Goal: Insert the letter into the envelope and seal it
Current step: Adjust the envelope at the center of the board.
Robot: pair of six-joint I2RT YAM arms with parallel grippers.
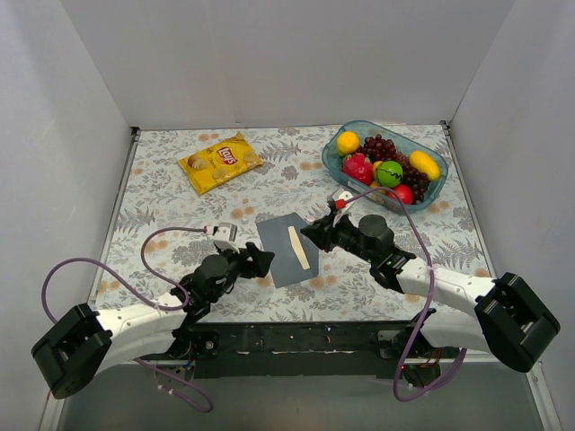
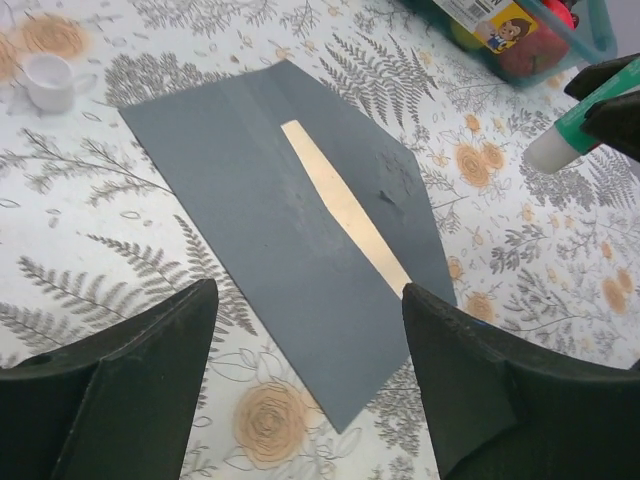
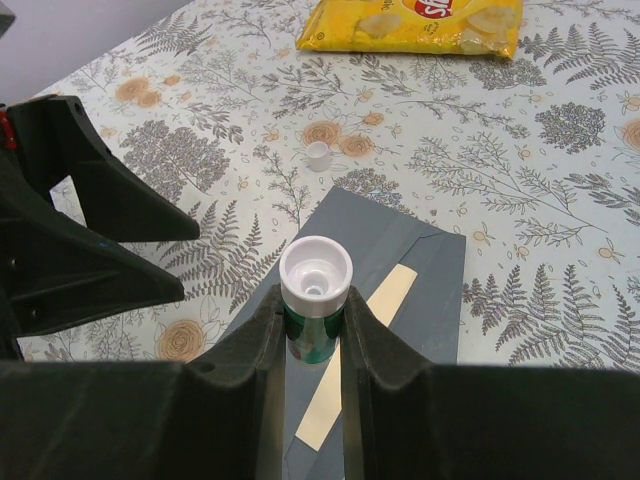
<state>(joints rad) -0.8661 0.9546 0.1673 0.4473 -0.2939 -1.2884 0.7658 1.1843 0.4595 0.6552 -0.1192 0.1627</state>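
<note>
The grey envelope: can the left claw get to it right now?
Probably yes. The left claw is open and empty right beside the envelope, nothing between. The right claw, shut on the glue stick, hangs over the other side.

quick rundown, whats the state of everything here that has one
envelope: flat on the table, unsealed, a gap along it
letter: inside the envelope, only a thin strip showing
glue stick: uncapped, held by the right gripper
cap: off, lying on the table apart from the envelope
left gripper: open, holding nothing
right gripper: shut on the glue stick
crisp bag: lying flat, looks unopened
fruit bowl: full
</note>
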